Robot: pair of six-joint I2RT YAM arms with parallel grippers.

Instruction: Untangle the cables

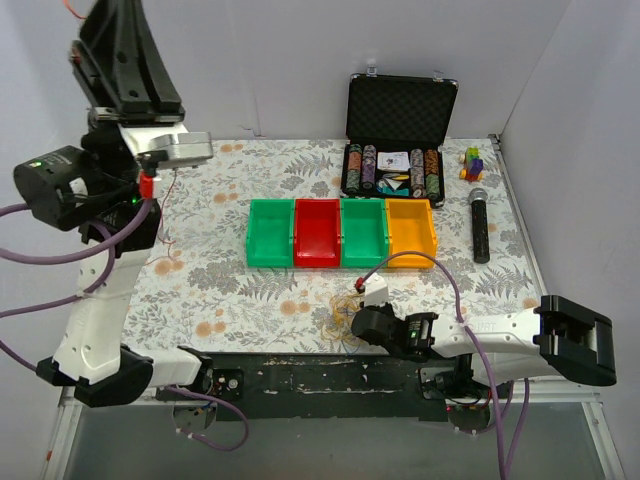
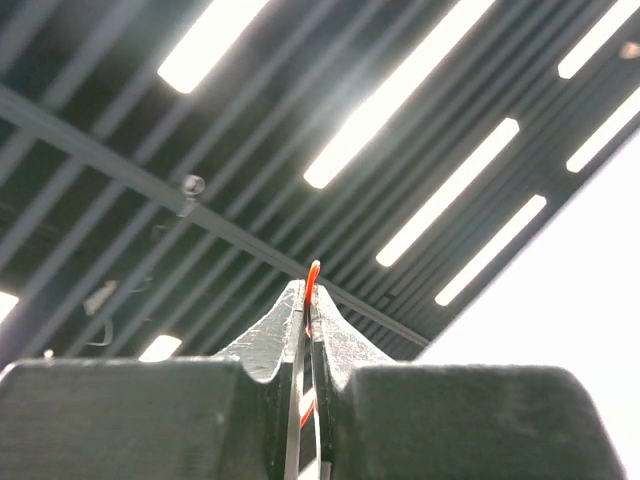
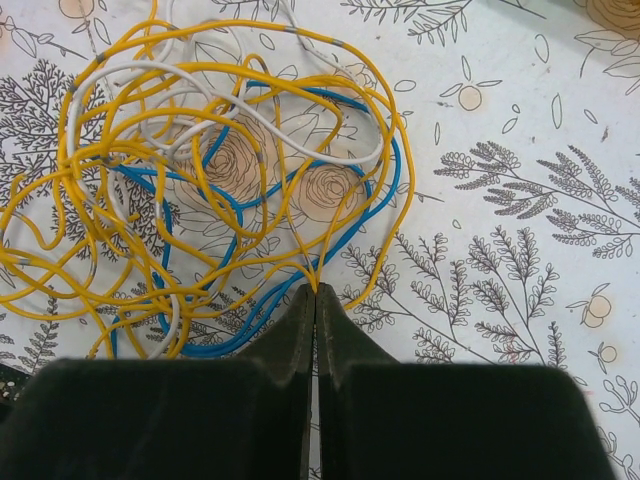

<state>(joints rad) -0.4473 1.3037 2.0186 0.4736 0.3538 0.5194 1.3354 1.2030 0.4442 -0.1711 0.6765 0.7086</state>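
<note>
Floral-printed tabletop point(image 1: 250, 290) carries the cables point(image 3: 200, 170), a loose knot of yellow, white and blue loops near its front edge, below the coloured bins point(image 1: 340, 235). High in the air, the left gripper point(image 2: 308, 298) is clamped on an orange strand point(image 2: 313, 272). The right gripper point(image 3: 316, 292), low at the tangle's edge, pinches a yellow loop point(image 3: 314, 278). Pulling either way likely cinches crossings tight, drags the whole knot along, or lets the thin wire slip free.
</note>
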